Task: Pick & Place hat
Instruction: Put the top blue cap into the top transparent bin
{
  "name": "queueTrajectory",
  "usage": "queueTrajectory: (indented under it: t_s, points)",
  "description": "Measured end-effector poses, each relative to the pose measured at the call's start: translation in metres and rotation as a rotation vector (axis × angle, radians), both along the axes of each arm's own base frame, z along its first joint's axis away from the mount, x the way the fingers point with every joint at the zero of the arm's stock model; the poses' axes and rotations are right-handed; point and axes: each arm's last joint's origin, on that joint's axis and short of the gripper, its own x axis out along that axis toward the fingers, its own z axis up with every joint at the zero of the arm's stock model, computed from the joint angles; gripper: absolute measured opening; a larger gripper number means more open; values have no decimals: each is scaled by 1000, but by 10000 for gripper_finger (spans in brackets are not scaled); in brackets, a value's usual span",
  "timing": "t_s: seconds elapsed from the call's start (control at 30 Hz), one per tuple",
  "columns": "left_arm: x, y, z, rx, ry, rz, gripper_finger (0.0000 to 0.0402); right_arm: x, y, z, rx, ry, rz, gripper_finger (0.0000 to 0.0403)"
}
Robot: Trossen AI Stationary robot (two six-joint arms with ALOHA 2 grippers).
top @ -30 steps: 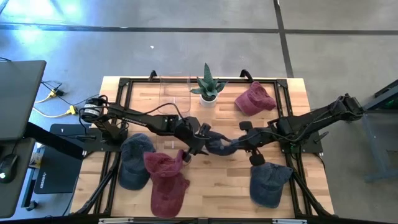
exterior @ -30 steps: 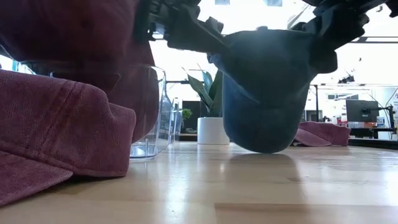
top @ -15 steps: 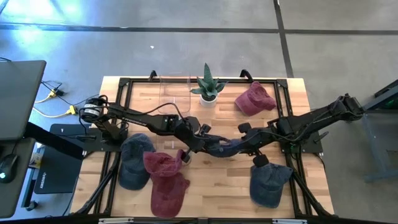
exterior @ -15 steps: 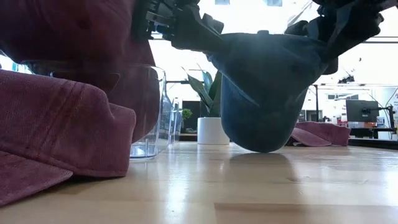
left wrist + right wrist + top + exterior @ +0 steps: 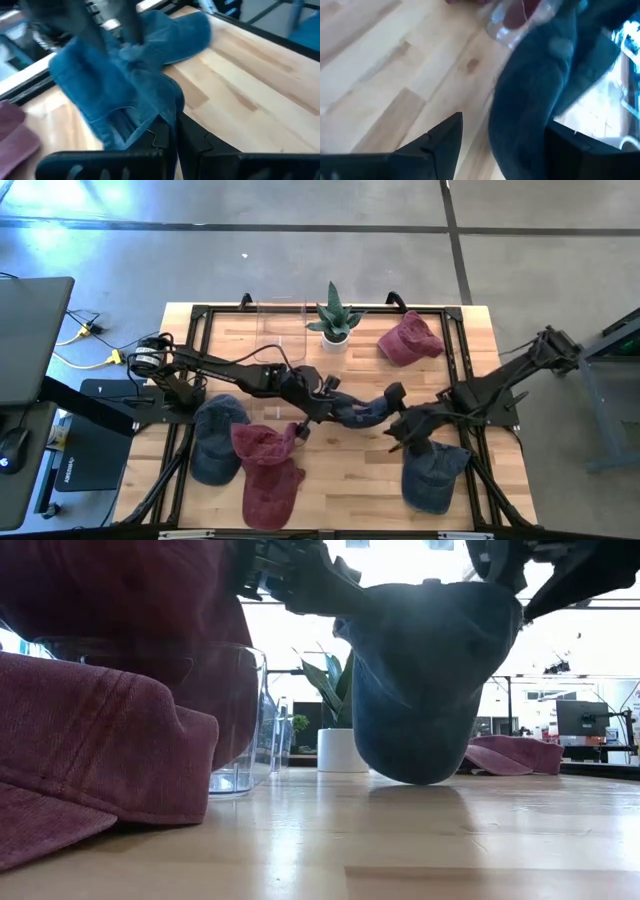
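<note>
A blue denim hat point(image 5: 356, 413) hangs above the middle of the table, and in the low view this hat point(image 5: 428, 690) clears the wood. My left gripper point(image 5: 327, 406) is shut on its left end. My right gripper point(image 5: 401, 420) stands open just right of the hat. In the right wrist view its two fingers point(image 5: 445, 142) are spread, with the hat point(image 5: 535, 100) ahead between them, and I see no hold. My left gripper pinches a bunched edge of the hat point(image 5: 161, 116) between its two shut fingers point(image 5: 175, 142). It comes from the table's left, slanting down. The hat is lifted clear and sags below and beyond the fingers, crumpled and slack.
A maroon hat point(image 5: 268, 468) overlaps a blue one point(image 5: 217, 438) at the near left. Another blue hat point(image 5: 434, 476) lies near right under my right arm, and a maroon one point(image 5: 408, 340) at the far right. A potted plant point(image 5: 335, 321) and a clear container point(image 5: 281, 326) stand at the far edge.
My left gripper has shut on the hat's left end. My right gripper has opened, let go of the hat's right end, and rolled. The hat stays lifted and now hangs from the left gripper alone.
</note>
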Motion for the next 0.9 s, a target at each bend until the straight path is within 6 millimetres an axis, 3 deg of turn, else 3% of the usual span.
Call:
queueTrajectory:
  t_s: [0.2, 0.4, 0.53, 0.77, 0.9]
  points:
    - [3, 2, 4, -48, -25, 110, 12, 9, 6, -19, -63, 32, -35, 191]
    - [0, 1, 8, -74, -29, 58, 23, 8, 5, -22, -66, 57, -85, 88]
    - [0, -1, 8, -102, -19, -5, 71, 4, 3, -17, -44, 56, -83, 11]
    - [0, -2, 7, -83, -27, -51, 188, 7, -2, -16, -24, 60, -71, 16]
    - [8, -2, -10, -3, -17, -36, 227, 10, -4, -15, -11, 54, -12, 7]
